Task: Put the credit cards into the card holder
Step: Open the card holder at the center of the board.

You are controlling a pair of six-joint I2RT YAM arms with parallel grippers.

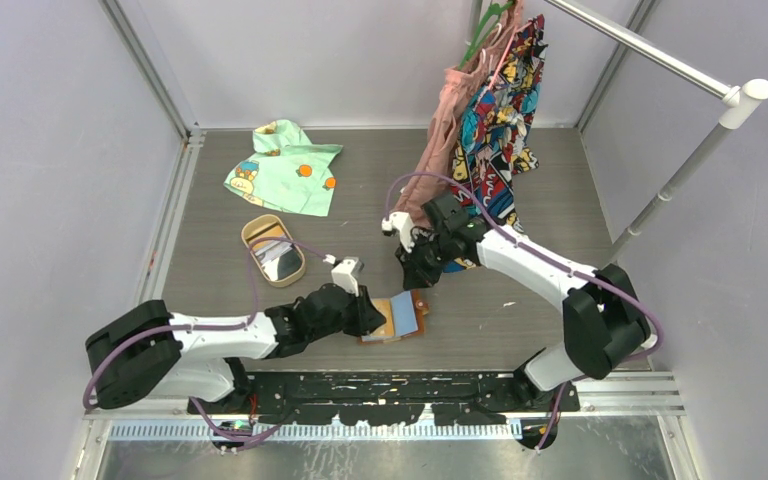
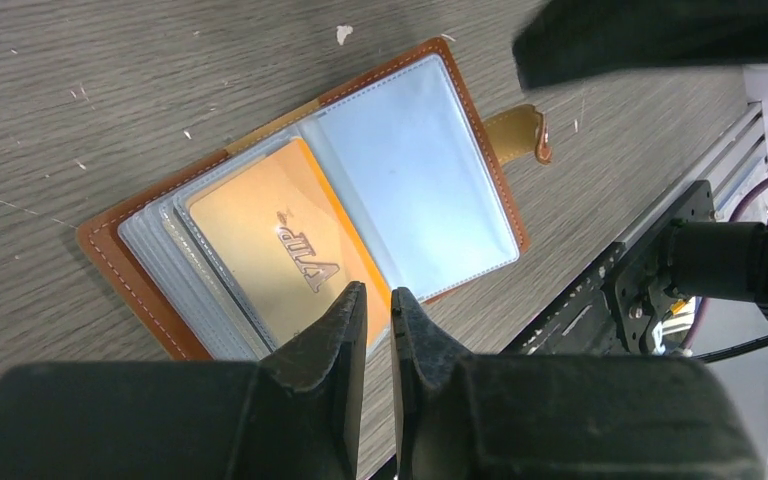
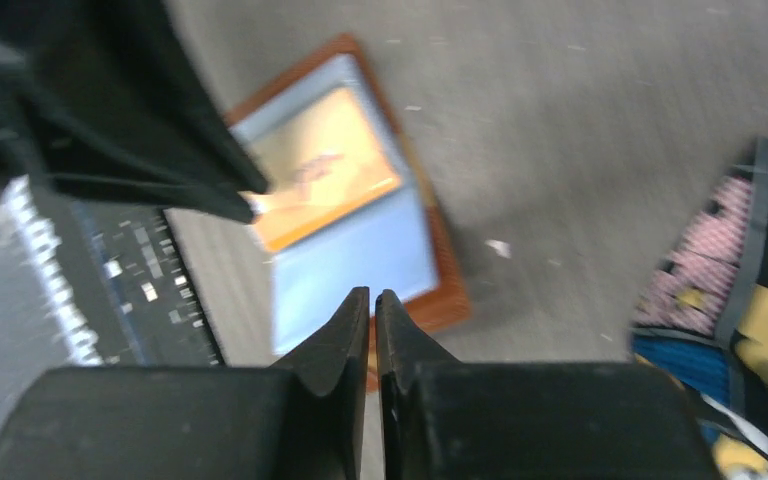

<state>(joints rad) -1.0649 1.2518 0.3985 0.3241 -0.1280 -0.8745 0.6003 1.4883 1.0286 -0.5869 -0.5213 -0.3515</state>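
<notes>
The card holder [image 2: 430,70] lies open and flat on the desk [image 2: 110,80], its snap tab [image 2: 522,135] sticking out from one edge. The left gripper [image 2: 378,292] hangs just above the holder's near edge. Its jaws are drawn together to a thin slit with nothing seen between them, and their tips are over the rim of the orange card [image 2: 260,245] in one clear sleeve. That card reads "VIP" [image 2: 310,262] in silver letters. The facing sleeve [image 2: 410,170] looks pale blue and has no legible writing. The right gripper [image 3: 372,295] hovers above the holder's other side, apart from it, with its jaws pressed together on nothing. That view is blurred.
</notes>
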